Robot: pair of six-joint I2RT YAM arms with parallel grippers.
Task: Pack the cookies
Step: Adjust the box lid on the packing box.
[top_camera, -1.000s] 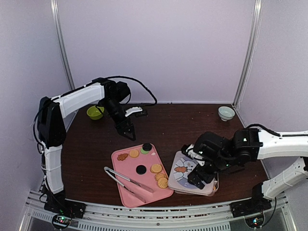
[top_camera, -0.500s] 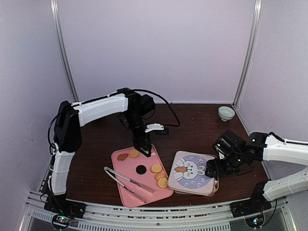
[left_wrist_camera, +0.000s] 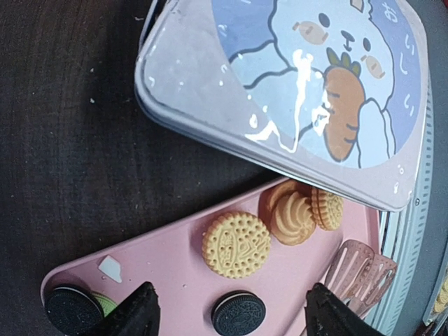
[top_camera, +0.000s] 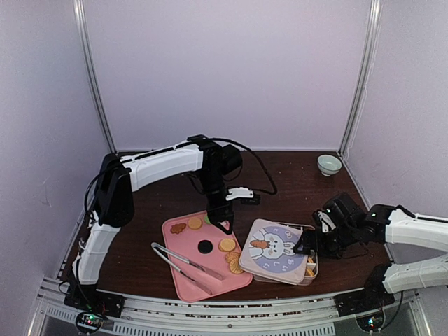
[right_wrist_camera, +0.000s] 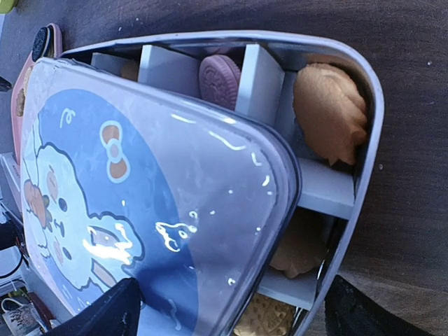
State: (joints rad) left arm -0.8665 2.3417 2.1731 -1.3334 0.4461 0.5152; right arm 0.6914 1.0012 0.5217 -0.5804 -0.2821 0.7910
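Several cookies lie on the pink tray (top_camera: 183, 280): a brown one (top_camera: 178, 227), golden rounds (top_camera: 227, 244) and two black ones (top_camera: 205, 246). My left gripper (top_camera: 222, 218) hovers open over the tray's far right corner. In its wrist view the left gripper (left_wrist_camera: 231, 318) has a black cookie (left_wrist_camera: 239, 313) below the gap, and a golden round (left_wrist_camera: 236, 244) and a swirl cookie (left_wrist_camera: 292, 218) beyond. The bunny lid (top_camera: 271, 248) lies skewed across the compartment tin (top_camera: 313, 264). My right gripper (top_camera: 308, 245) is open at the tin's right side, its jaws either side of the lid edge (right_wrist_camera: 280, 189). Pink (right_wrist_camera: 219, 77) and golden (right_wrist_camera: 329, 101) cookies sit in compartments.
Metal tongs (top_camera: 185, 262) lie across the tray's near left part, their tips (left_wrist_camera: 360, 269) showing by the left gripper. A small pale bowl (top_camera: 329, 164) stands at the back right corner. The left arm's cable (top_camera: 262, 183) loops over the dark table (top_camera: 140, 210).
My left arm swung right from the back left to over the tray's far corner. My right gripper moved down to the lid's right edge. The lid now sits shifted left, uncovering the tin's right side.
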